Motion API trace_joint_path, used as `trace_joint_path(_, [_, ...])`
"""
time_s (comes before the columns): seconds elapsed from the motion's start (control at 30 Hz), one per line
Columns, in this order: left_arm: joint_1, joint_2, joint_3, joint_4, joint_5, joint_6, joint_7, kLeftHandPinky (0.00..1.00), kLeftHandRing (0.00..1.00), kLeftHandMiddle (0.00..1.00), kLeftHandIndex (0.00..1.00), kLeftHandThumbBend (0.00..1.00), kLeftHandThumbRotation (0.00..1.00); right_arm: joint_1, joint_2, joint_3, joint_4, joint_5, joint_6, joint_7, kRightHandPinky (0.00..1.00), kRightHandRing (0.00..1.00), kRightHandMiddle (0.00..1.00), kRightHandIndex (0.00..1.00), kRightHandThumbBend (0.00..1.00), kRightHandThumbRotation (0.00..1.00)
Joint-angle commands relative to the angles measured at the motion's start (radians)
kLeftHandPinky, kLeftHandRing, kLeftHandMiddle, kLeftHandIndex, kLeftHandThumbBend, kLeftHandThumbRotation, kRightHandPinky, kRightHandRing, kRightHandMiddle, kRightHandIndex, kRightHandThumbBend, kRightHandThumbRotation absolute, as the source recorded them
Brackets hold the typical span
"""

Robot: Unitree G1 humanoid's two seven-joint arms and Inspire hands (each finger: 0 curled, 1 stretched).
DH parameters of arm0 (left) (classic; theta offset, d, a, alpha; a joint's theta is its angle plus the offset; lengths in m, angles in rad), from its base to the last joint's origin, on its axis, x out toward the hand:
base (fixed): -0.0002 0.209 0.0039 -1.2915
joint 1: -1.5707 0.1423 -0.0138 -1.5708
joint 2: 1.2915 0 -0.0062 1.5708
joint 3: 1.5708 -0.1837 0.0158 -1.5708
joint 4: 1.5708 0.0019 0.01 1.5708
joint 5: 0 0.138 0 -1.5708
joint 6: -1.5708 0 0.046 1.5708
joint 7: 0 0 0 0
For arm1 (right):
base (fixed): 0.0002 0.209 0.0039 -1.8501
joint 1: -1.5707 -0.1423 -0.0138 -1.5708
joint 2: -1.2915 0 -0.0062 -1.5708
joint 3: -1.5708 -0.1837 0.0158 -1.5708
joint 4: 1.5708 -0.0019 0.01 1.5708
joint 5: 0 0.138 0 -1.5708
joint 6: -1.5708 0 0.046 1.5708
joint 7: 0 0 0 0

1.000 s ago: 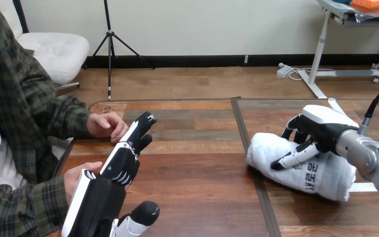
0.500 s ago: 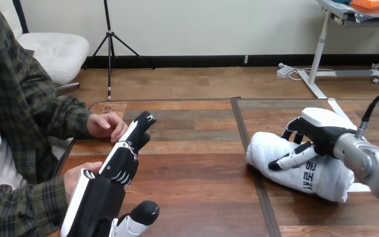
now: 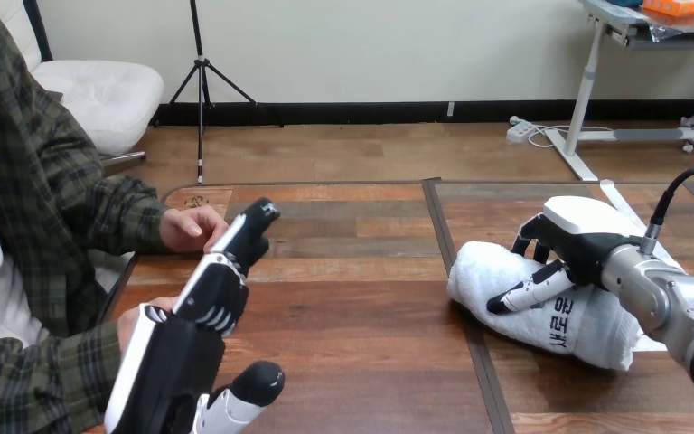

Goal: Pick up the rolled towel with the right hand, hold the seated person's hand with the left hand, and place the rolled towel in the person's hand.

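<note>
A white rolled towel (image 3: 542, 312) lies on the table at the right. My right hand (image 3: 571, 237) sits on top of it, fingers curled over its far side and thumb pressed along its near side. At the left, my left hand (image 3: 206, 298) reaches forward with straight fingers, its fingertips (image 3: 257, 217) next to the person's upper hand (image 3: 190, 226), which rests curled on the table's left edge. Whether they touch I cannot tell. The person's lower hand (image 3: 134, 318) lies beside my left wrist, mostly hidden behind it.
The wooden table (image 3: 361, 289) has a dark seam running front to back just left of the towel. A strip of white tape (image 3: 664, 342) lies under the towel's right end. The person's sleeves fill the left edge.
My right hand has shifted the towel slightly left and toward me. My left hand has drifted a little left, closer to the person's upper hand.
</note>
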Motion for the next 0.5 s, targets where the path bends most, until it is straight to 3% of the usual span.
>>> trace_joint_path(0.0, [-0.067,-0.001,0.0,-0.053,-0.011,-0.004,-0.004,0.95,0.97,0.95,0.89,0.83,0.72,0.073,0.067,0.047,0.007,-0.034,0.013,0.005,0.83,0.87,0.87,0.89,1.0,0.42])
trace_joint_path(0.23, [-0.074,-0.003,0.002,-0.055,-0.009,-0.001,-0.002,0.94,0.96,0.95,0.89,0.82,0.72,0.087,0.077,0.057,-0.002,-0.036,0.015,-0.04,0.66,0.73,0.75,0.77,1.0,0.3])
trace_joint_path(0.47, [-0.081,-0.002,-0.002,-0.06,-0.019,0.007,-0.004,0.94,0.96,0.95,0.88,0.83,0.71,0.105,0.077,0.052,-0.037,-0.023,-0.003,-0.068,0.4,0.47,0.54,0.59,0.93,0.08])
